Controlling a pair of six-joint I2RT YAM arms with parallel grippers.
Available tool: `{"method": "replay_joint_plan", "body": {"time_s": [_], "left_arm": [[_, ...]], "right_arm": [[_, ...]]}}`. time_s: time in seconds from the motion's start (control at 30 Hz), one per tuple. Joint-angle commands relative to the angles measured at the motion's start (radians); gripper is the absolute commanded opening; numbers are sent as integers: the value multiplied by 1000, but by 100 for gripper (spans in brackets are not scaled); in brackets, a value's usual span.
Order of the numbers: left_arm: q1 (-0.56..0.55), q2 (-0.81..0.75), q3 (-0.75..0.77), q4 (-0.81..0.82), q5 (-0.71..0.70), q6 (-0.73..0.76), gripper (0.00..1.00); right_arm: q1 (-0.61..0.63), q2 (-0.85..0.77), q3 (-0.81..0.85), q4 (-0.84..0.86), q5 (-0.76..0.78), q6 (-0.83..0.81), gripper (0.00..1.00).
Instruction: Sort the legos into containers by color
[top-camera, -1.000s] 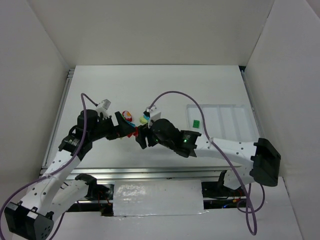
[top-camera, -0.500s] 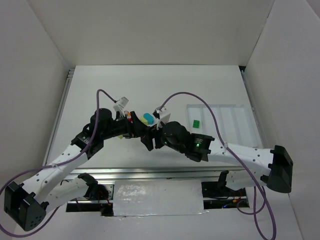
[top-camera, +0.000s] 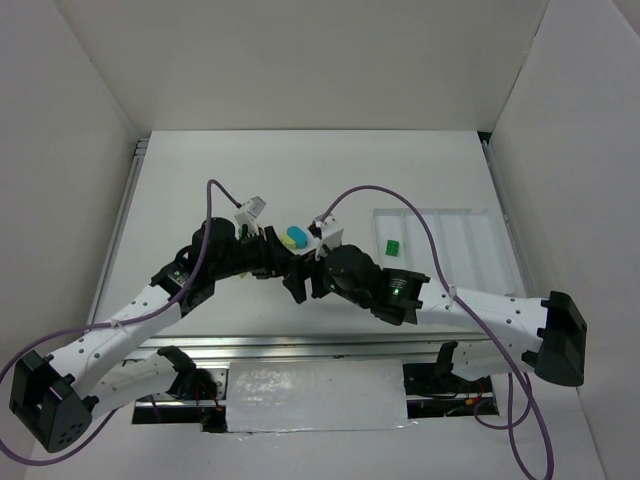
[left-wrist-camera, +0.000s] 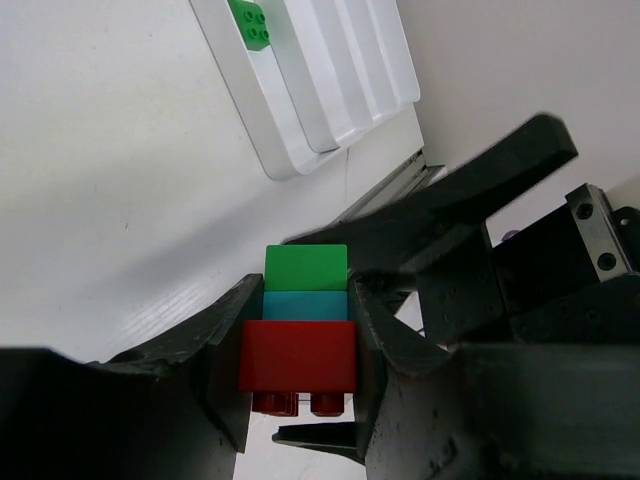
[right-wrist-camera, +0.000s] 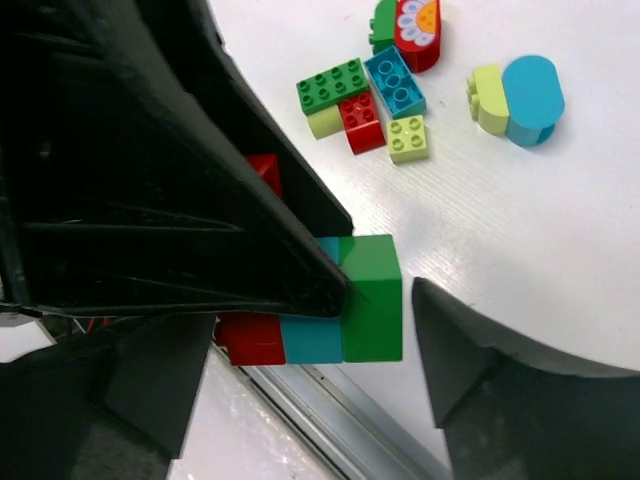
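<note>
A stack of three legos, red, teal and green, hangs above the table near its front edge. My left gripper is shut on it, its jaws pressing the red and teal sides. My right gripper stands open around the same stack, with a gap between its right finger and the green brick. From above, both grippers meet at mid table. The white tray of containers lies to the right, one green brick in its leftmost compartment.
Loose legos lie just behind the grippers: a green one, a red one, a teal one, a pale yellow-green one, a rounded teal piece. The metal rail runs along the near edge.
My left gripper has moved right and closed on the stack. My right gripper has opened and let go of it.
</note>
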Motion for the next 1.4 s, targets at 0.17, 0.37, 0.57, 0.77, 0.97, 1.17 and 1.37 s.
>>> {"method": "replay_joint_plan", "body": {"time_s": [0.17, 0.37, 0.57, 0.77, 0.97, 1.17, 1.37], "left_arm": [[-23, -36, 38, -17, 27, 64, 0], [-22, -97, 58, -46, 51, 159, 0], [-19, -128, 66, -63, 77, 216, 0], [-19, -134, 17, 136, 313, 190, 0], [-19, -140, -37, 311, 465, 139, 0], [-20, -125, -31, 289, 458, 144, 0], [-19, -125, -25, 280, 436, 149, 0]], "right_arm": [[-104, -92, -65, 119, -253, 13, 100], [-362, -223, -180, 151, -791, 35, 100], [-480, -352, -196, 158, -1147, -2, 100], [-526, -379, -214, 188, -1144, 68, 99], [-543, -284, -233, 357, -1199, 183, 93], [-537, -257, -257, 532, -1262, 291, 86], [-510, -230, -265, 573, -1291, 311, 78]]}}
